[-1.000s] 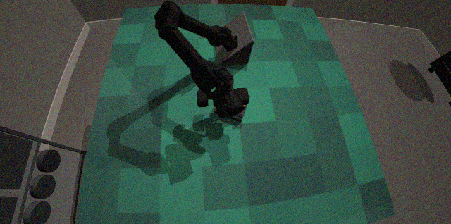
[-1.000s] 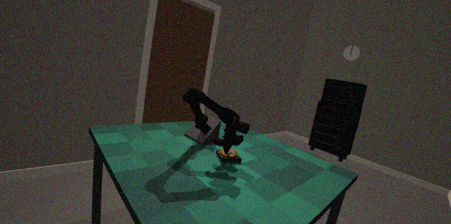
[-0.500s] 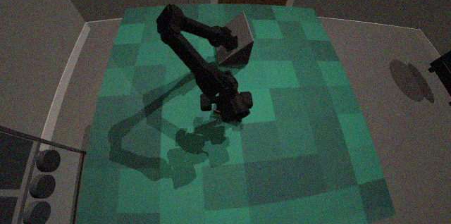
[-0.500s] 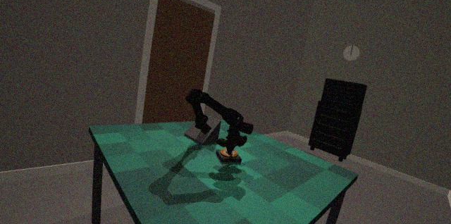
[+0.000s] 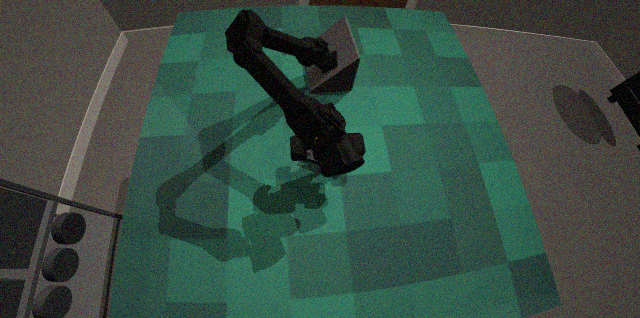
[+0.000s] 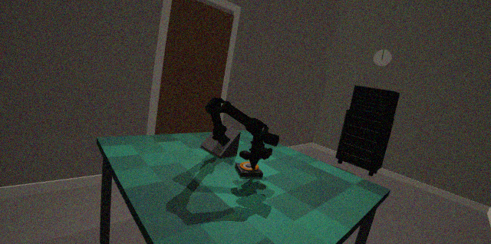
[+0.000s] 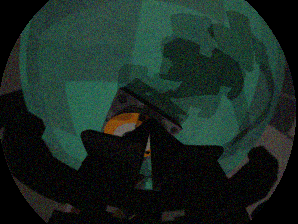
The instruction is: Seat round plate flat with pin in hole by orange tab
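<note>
One clenched, empty gripper directly above orange-rimmed plate on base.

The arm reaches down over the green surface. Its closed end effector stands directly over the orange plate. The plate sits on a dark base.

1. One table under me — green checks.
2. One round plate with orange on it.
3. One base.
4. One door.
5. One black cabinet.
6. One wall clock.
7. One gripper — mine.
</note>
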Robot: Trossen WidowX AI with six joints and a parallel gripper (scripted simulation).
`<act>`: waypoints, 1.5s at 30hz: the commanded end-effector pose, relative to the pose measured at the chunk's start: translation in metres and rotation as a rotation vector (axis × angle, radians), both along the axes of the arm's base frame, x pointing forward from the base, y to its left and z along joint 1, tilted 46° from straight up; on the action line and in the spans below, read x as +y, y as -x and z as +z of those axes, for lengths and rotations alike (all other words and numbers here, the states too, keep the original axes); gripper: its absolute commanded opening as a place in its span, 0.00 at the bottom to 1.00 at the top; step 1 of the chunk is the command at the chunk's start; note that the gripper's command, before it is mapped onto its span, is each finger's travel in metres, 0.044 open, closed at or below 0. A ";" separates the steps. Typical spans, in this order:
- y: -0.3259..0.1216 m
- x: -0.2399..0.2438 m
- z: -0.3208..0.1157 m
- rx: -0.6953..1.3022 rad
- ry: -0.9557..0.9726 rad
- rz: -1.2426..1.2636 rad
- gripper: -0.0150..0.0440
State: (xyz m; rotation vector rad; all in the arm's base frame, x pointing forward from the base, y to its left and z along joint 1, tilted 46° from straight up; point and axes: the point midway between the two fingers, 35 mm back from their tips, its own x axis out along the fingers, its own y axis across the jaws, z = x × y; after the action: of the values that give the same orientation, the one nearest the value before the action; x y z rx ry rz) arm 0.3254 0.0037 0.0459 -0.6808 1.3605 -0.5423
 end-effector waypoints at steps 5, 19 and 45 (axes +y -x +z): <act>-0.003 0.008 -0.007 0.006 -0.004 -0.003 0.25; -0.003 0.020 -0.018 0.005 -0.004 -0.003 0.25; 0.011 0.040 -0.038 0.006 -0.005 -0.003 0.25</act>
State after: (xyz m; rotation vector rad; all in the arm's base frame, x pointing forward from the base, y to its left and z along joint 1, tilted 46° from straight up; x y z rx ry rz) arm 0.3197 0.0429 0.0149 -0.6731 1.3528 -0.5390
